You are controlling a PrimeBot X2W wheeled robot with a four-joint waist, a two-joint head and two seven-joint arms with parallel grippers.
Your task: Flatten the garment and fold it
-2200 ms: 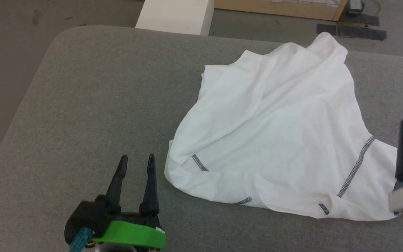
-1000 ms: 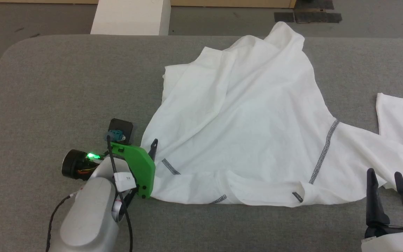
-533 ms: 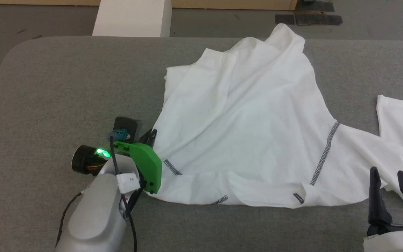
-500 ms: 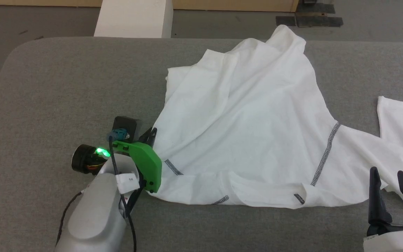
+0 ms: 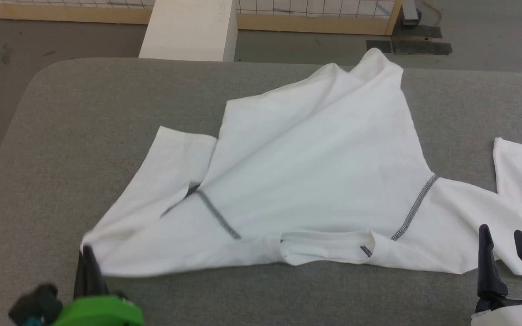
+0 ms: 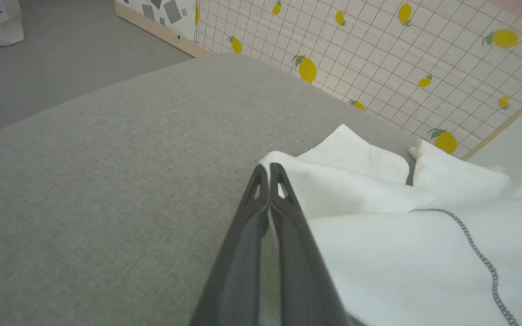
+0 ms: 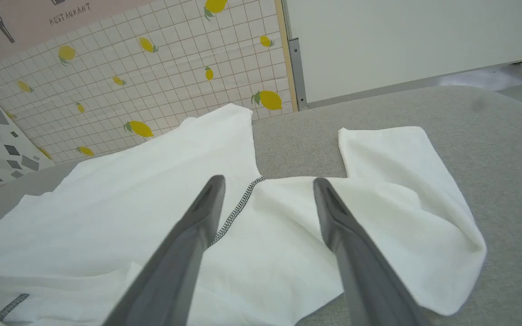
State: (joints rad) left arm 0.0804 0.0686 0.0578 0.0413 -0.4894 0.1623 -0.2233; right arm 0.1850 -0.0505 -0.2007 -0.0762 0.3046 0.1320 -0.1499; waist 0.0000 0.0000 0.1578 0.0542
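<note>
White T-shirt [image 5: 315, 181] lies spread on the grey table [image 5: 107, 113], collar at 6 o'clock, hem bunched at 12 o'clock. Left gripper [image 5: 85, 250] at 8 o'clock, fingers together, pinching 1 sleeve corner. Right gripper [image 5: 501, 230] at 4 o'clock, fingers apart over the other sleeve, gripping nothing.

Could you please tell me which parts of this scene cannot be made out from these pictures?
- Head view: the sleeve of the garment on the robot's right runs past the right edge.
- Head view: the left gripper is mostly cut off by the bottom edge.
- Head view: the white box is cut off by the top edge.
- Right wrist view: the right gripper has its fingers across part of the garment.
</note>
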